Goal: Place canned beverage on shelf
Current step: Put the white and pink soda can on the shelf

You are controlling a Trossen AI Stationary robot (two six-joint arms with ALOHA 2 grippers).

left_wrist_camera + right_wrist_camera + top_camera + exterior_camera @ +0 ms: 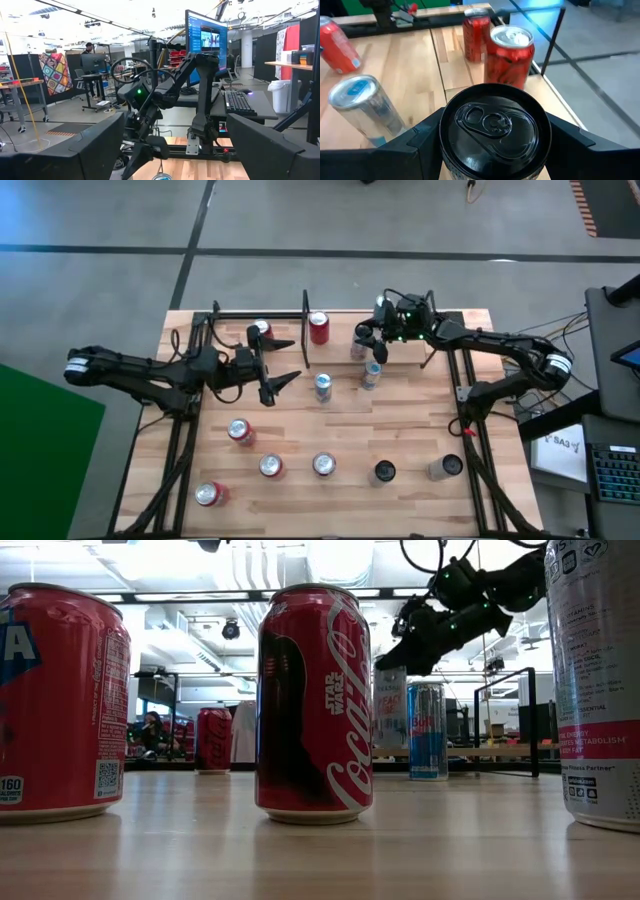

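- Black-topped can (pixel 495 131) sits between the right gripper's (pixel 366 350) 2 fingers, which are around its upper part in the right wrist view but don't grip it yet.
- From above, that gripper is at the far middle of the table (pixel 400 435), over the shelf (pixel 345 402) area just right of the red can (pixel 319 328) that stands by the black centre post.
- In the low view the same gripper (pixel 420 645) hangs above the shelf board, with a pale can under it and a blue-and-silver can (pixel 426 730) standing just beside.
- The left gripper (pixel 283 366) is at the far left of the table, fingers spread wide and holding nothing, tips pointing toward the shelf's centre.
- A red can (pixel 260 331) stands just behind the left gripper.
- 2 slim blue-and-silver cans (pixel 323 387) stand just in front of the shelf board, near each other.
- Nearer the front edge stand 6 more cans, among them a red one (pixel 314 705) lettered Star Wars, close to the low camera.
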